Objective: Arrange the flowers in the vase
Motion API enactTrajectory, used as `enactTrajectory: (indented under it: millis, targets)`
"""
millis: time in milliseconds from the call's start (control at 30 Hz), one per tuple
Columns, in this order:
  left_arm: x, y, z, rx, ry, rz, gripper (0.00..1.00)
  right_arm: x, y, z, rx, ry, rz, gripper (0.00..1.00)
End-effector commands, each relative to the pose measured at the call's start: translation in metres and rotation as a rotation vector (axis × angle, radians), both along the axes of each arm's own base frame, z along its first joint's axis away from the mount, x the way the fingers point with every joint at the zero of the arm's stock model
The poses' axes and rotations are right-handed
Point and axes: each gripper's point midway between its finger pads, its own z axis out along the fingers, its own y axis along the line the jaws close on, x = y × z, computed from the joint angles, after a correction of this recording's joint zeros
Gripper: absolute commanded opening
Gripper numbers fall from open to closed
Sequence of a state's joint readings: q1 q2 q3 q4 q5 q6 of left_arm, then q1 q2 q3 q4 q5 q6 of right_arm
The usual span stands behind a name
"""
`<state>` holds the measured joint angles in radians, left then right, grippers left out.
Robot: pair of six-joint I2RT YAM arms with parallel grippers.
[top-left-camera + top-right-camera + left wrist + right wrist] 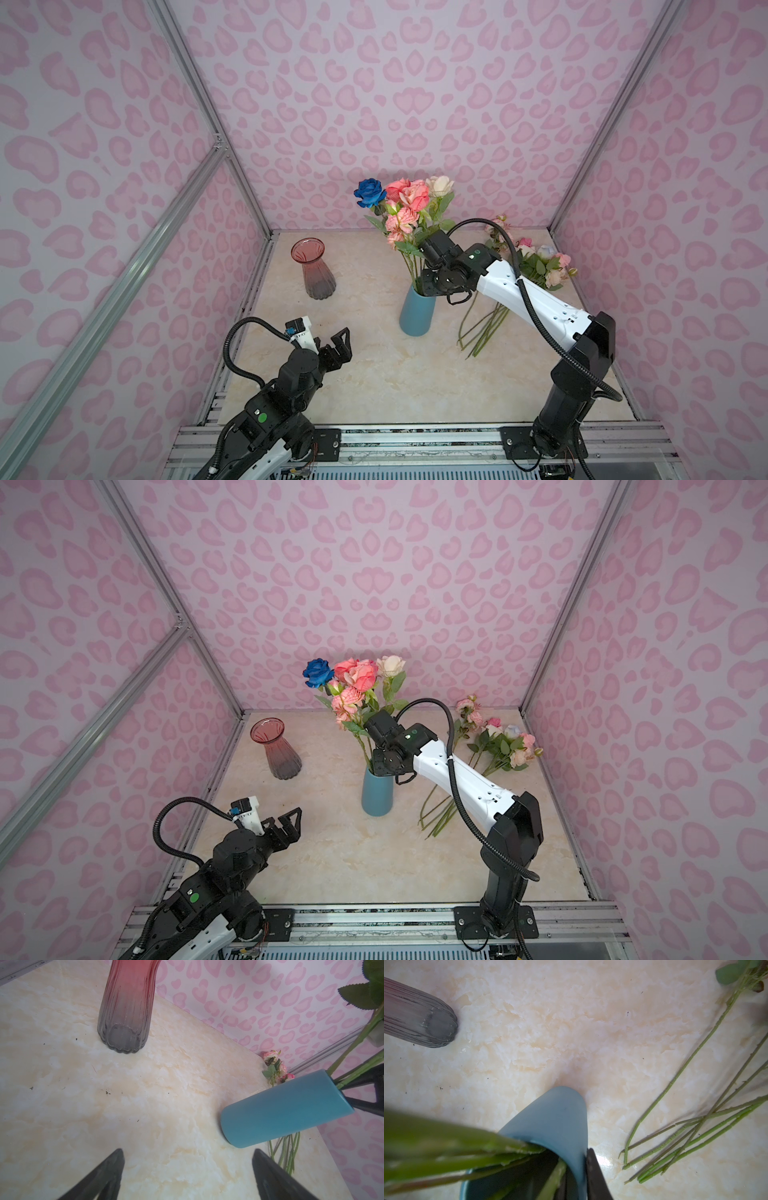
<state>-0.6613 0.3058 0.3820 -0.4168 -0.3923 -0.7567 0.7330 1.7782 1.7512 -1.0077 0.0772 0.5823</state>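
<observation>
Since the right jaws pinch the rim of the blue vase, hold it upright; left jaws hang spread.

Black-and-white arms, ribbed black cables, seemingly green lights

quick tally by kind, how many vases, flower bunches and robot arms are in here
vases: 2, the blue vase and the red glass vase
flower bunches: 2, the standing bunch in the blue vase and the loose bunch lying flat
robot arms: 2, the left arm and the right arm
total: 6
</observation>
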Motion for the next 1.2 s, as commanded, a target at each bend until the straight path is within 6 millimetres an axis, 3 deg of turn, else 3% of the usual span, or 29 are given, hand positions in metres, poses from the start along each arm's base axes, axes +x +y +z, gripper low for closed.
enactTrajectory:
  millis: [0, 700, 833, 967, 1167]
  targets:
    - [0.003, 0.001, 0.011, -0.006, -0.029, 0.013, 0.97, 0.0, 0.001, 0.0, 0.0, -0.004, 0.01, 0.06]
    - [0.005, -0.002, 0.013, -0.004, -0.023, 0.002, 0.97, 0.023, 0.001, 0.027, -0.006, -0.121, 0.028, 0.0]
    - [0.004, -0.003, 0.013, -0.005, -0.023, -0.002, 0.97, 0.027, 0.001, 0.023, -0.008, -0.119, 0.026, 0.0]
    - [0.004, -0.003, 0.012, -0.002, -0.018, -0.004, 0.97, 0.034, -0.008, 0.018, -0.014, -0.108, -0.007, 0.0]
    - [0.005, -0.005, 0.019, 0.0, -0.026, -0.01, 0.97, 0.054, -0.018, 0.029, 0.007, -0.16, -0.027, 0.0]
